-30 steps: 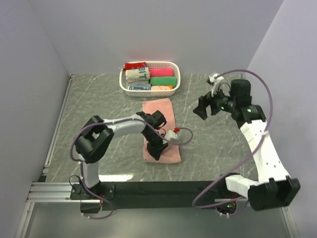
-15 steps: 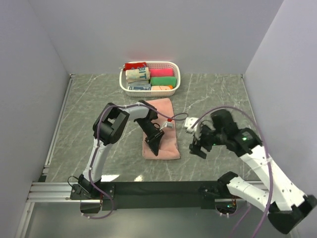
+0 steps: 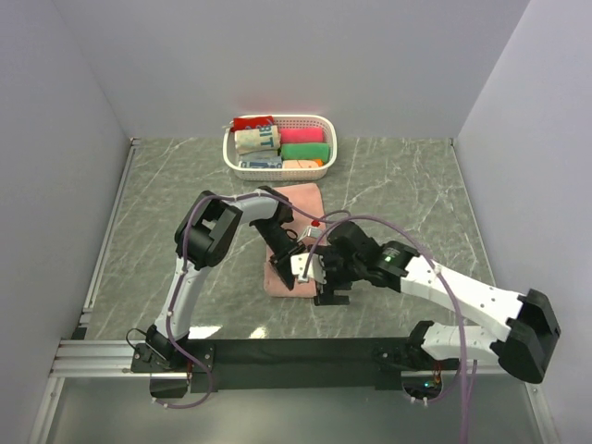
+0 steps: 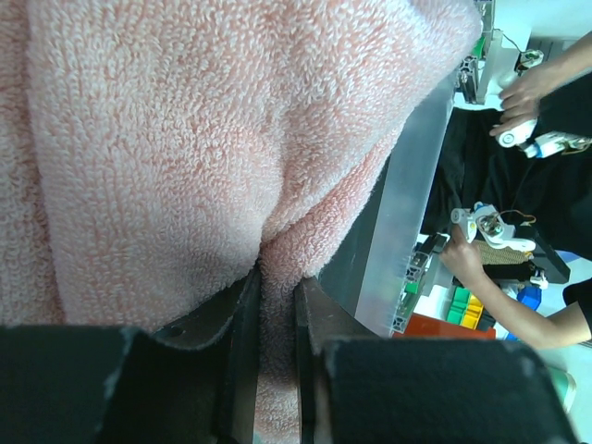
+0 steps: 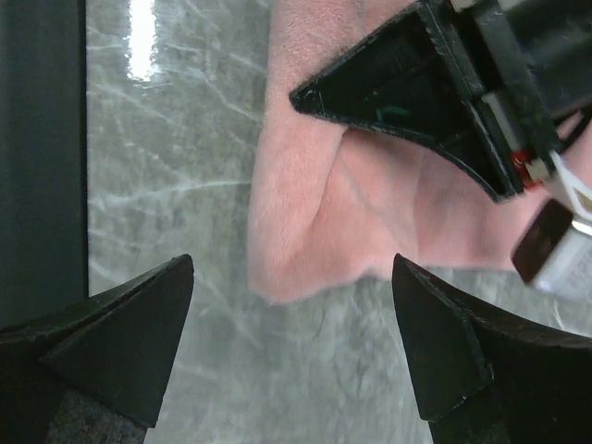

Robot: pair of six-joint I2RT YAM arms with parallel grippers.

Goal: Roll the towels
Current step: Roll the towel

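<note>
Salmon-pink terry towel (image 3: 303, 202), soft and limp, is lying mid-table just near of the basket (image 3: 277, 117), the left gripper (image 4: 276, 301) pinching a near-edge fold and the right gripper (image 5: 293, 264) hovering spread open over the near right corner, likely the surest hold.

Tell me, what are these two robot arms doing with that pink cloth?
They are working on rolling a salmon-pink towel spread on the grey marble-look table. The left gripper is pinched shut on a fold near the towel's near end. The right gripper hovers open over the towel's near corner, holding nothing. A white basket of rolled cloths sits at the table's far side.
</note>
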